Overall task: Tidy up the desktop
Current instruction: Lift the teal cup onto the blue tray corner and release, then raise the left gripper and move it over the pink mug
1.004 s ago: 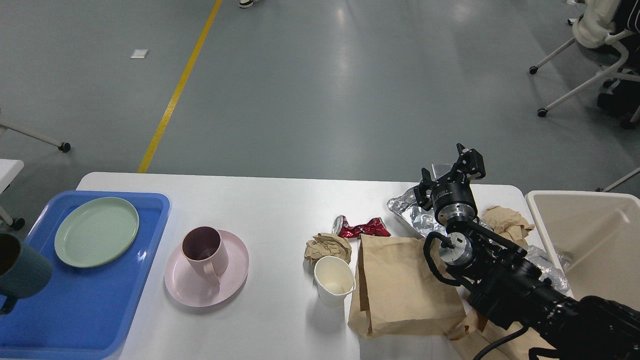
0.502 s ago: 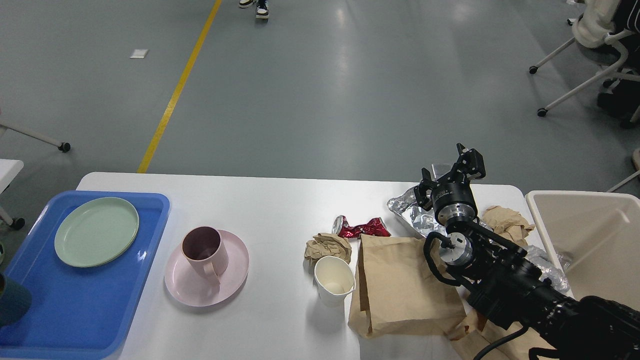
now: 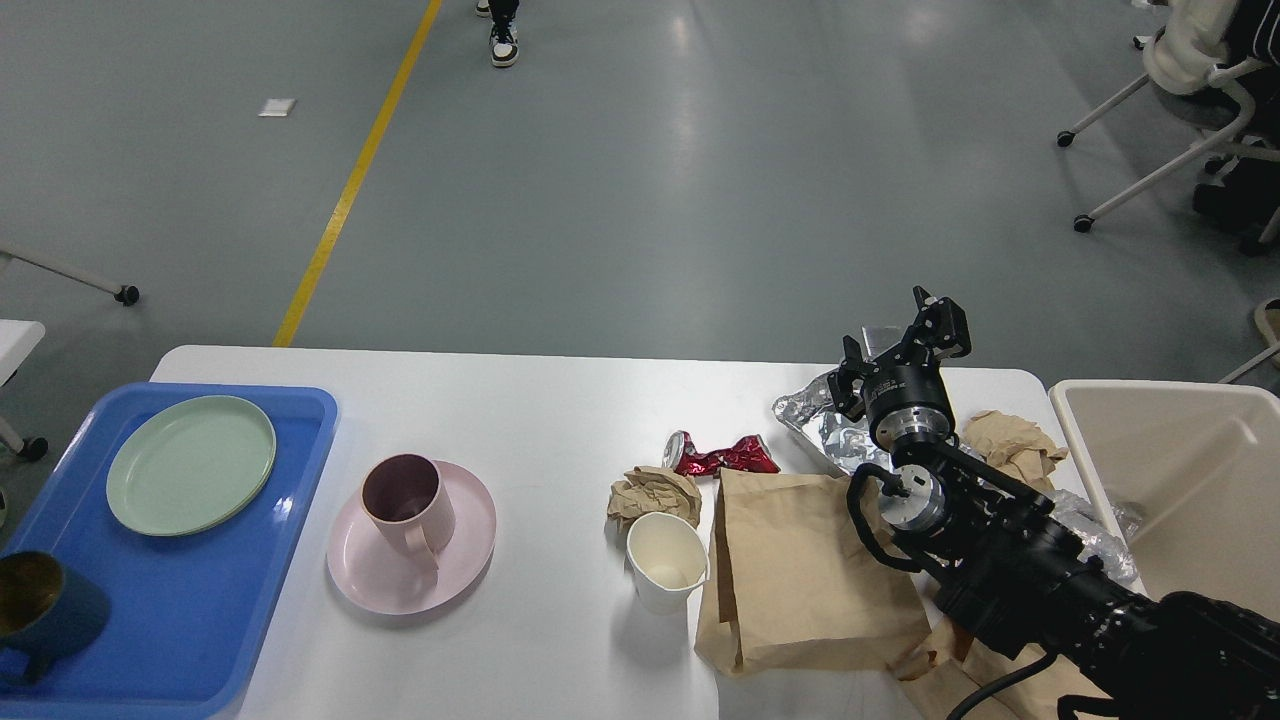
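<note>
Bench point(image 3: 560, 400) fills the lower half of the view, white, still pretty cluttered. Right end effector point(image 3: 905, 345) hovers over the crumpled foil point(image 3: 815, 420) near the far edge, fingers spread, nothing in them. Left end effector isn't in view. The dark blue mug point(image 3: 40, 610) sits on the blue tray point(image 3: 200, 600) next to the green plate point(image 3: 190, 478).

Risk I'd guess: the right arm lies right over the brown paper bag point(image 3: 800, 580), so swinging toward the beige bin point(image 3: 1170, 470) could drag the bag, which might tip the paper cup point(image 3: 665, 562) just beside it, or shove the red crushed can point(image 3: 720, 455) around.
</note>
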Robot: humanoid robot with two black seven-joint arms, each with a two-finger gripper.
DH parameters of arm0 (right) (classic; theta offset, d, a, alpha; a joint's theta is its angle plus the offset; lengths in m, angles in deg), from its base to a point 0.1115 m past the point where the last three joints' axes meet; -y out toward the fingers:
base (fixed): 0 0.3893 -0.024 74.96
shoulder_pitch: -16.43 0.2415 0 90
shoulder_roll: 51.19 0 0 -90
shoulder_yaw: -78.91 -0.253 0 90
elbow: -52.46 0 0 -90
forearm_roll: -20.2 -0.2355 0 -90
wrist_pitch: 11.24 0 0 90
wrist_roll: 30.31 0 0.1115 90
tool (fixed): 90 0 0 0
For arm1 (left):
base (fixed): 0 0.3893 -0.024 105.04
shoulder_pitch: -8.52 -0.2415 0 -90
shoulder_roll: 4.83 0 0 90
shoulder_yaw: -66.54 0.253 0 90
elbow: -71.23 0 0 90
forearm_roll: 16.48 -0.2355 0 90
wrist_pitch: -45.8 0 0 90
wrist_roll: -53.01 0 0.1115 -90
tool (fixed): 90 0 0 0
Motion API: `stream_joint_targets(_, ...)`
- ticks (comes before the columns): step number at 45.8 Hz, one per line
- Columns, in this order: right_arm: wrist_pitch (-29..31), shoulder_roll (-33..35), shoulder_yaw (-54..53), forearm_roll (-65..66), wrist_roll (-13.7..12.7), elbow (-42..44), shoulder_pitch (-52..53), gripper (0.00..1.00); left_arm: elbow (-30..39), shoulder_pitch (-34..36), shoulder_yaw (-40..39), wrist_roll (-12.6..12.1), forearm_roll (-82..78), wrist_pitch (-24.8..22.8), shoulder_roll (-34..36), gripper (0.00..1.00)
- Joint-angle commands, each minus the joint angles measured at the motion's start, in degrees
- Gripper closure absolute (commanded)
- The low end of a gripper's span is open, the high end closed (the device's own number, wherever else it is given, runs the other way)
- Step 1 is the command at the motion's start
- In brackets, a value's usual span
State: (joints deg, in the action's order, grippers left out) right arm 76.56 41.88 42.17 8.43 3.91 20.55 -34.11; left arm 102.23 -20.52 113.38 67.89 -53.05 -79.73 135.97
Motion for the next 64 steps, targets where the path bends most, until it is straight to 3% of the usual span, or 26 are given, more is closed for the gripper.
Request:
stream_joint_targets(1, 0.0, 0.0, 0.0, 0.0, 0.06, 0.0, 0.0, 0.0, 0.02, -0.05, 0.53, -0.56, 6.32, 0.03, 0.0, 0.18)
stream_joint_targets(7, 0.0, 0.0, 0.0, 0.0, 0.06, 0.0, 0.0, 0.0, 0.11, -0.23, 0.53, -0.39, 7.74, -0.23, 0.18, 0.12)
stream_joint_targets(29, 0.0, 0.0, 0.0, 0.0, -0.03, -0.09, 0.0, 0.0, 0.37, -0.14, 0.8, -0.38, 7.65, -0.23, 0.35, 0.11)
stream_joint_targets(34, 0.0, 0.0, 0.0, 0.0, 0.06, 0.0, 0.0, 0.0, 4.58, 2.22, 1.85, -0.47, 7.83, -0.5, 1.14, 0.11)
stream_joint_targets(38, 0.0, 0.0, 0.0, 0.0, -0.03, 0.0, 0.0, 0.0, 10.64, 9.77, 6.93, -0.39, 8.0, -1.29, 2.99, 0.11)
stream_joint_targets(45, 0.0, 0.0, 0.0, 0.0, 0.06, 0.0, 0.0, 0.0, 23.56, 32.26, 26.96, -0.21, 11.07, -0.85, 0.63, 0.11)
stream_joint_targets(56, 0.0, 0.0, 0.0, 0.0, 0.06, 0.0, 0.0, 0.0, 38.94, 54.5, 45.08, -1.26, 26.97, -0.67, -16.15, 0.11)
stream_joint_targets(64, 0.0, 0.0, 0.0, 0.0, -0.03, 0.0, 0.0, 0.0, 50.28, 67.7, 48.7, -1.18, 35.68, -0.85, -28.29, 0.11)
